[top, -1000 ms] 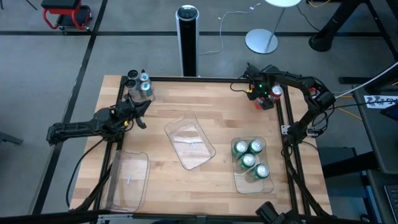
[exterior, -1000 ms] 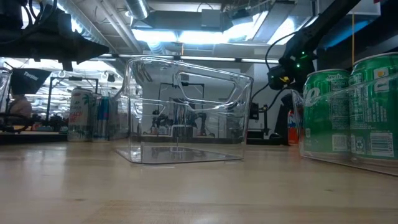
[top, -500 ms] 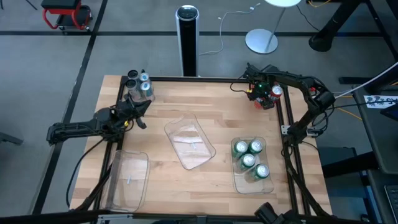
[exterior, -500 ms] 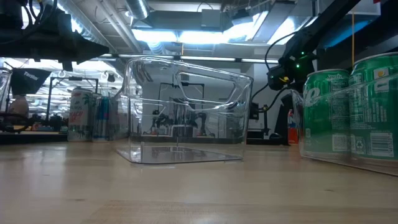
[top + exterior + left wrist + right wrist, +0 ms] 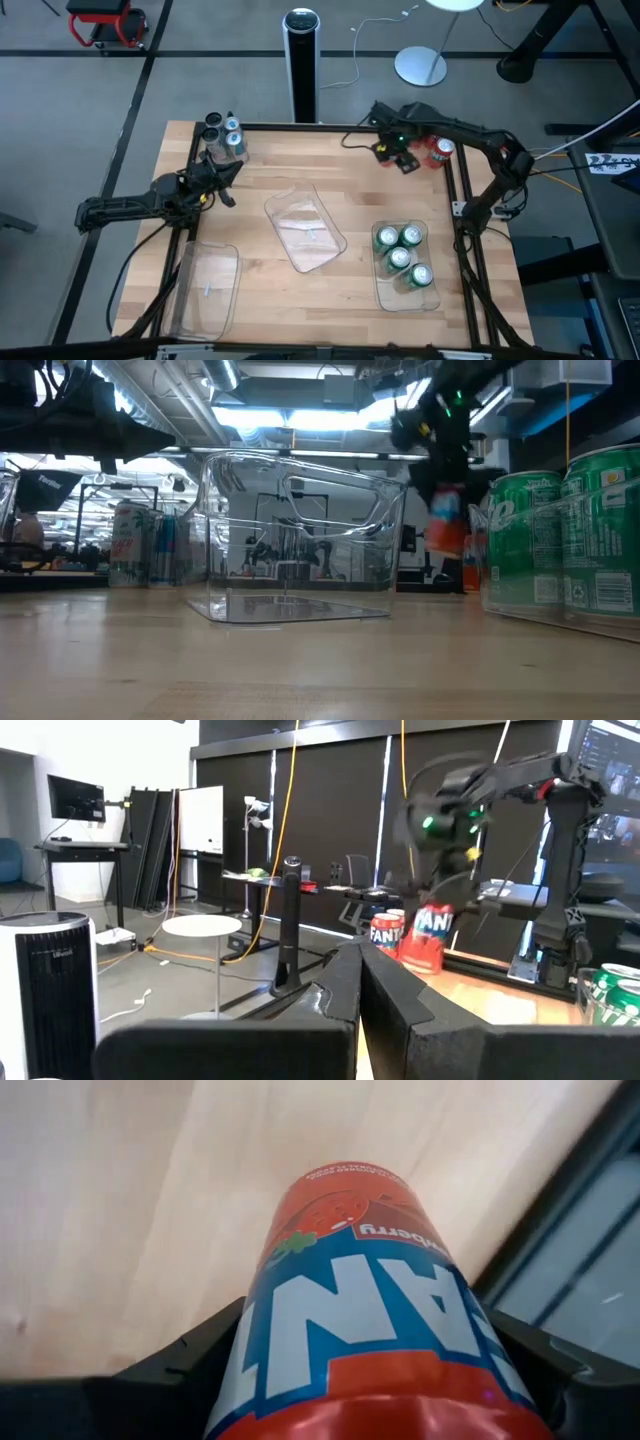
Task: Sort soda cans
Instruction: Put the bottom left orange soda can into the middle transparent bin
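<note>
My right gripper [image 5: 398,152] hangs over the table's far right part, shut on a red-and-white soda can [image 5: 447,520] that is off the wood. Other red cans stand on their bases at the far right corner. Several green cans [image 5: 404,258] stand in a clear tray [image 5: 383,292] at the right. Silver cans [image 5: 224,136] stand at the far left corner. My left gripper [image 5: 230,180] waits shut near them, holding nothing. My right gripper pinches the red-and-white can by its side wall [image 5: 300,1330] between the two fingers [image 5: 190,1355], one on each side. The fingers come from above, pointing steeply down. The can hangs below them, bottom end down, lifted clear of the table.
An empty clear tray [image 5: 305,228] lies askew at the table's middle, and another [image 5: 208,288] sits at the near left. A tall black-and-silver cylinder [image 5: 301,60] stands beyond the far edge. Black frame rails [image 5: 468,240] run along the table's right side.
My right gripper has risen and swung from the far right corner toward the table's left, carrying the red-and-white can up off the wood. The other red cans have stayed at the corner.
</note>
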Available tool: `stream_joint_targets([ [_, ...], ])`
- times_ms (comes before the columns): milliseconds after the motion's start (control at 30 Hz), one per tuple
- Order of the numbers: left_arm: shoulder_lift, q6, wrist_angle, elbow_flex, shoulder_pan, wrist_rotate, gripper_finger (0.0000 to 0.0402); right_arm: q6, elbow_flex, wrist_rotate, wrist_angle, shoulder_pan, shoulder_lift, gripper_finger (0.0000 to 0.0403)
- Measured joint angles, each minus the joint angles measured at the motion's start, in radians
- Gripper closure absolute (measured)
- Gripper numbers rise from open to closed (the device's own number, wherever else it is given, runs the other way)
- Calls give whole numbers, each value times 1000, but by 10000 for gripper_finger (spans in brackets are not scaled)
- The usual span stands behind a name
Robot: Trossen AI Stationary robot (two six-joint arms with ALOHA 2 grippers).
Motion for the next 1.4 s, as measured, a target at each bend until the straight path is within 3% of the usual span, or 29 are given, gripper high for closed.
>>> stream_joint_targets([
  [300,0,-2,0,0,0,0,402,59,181,-27,79,249,0,111],
  [567,0,-6,-4,0,0,0,402,75,219,-60,251,415,0,111],
  [933,0,-12,-10,0,0,0,402,73,228,-95,441,530,77,111],
  [1400,2,-10,-18,0,0,0,401,-3,398,-121,431,586,317,111],
])
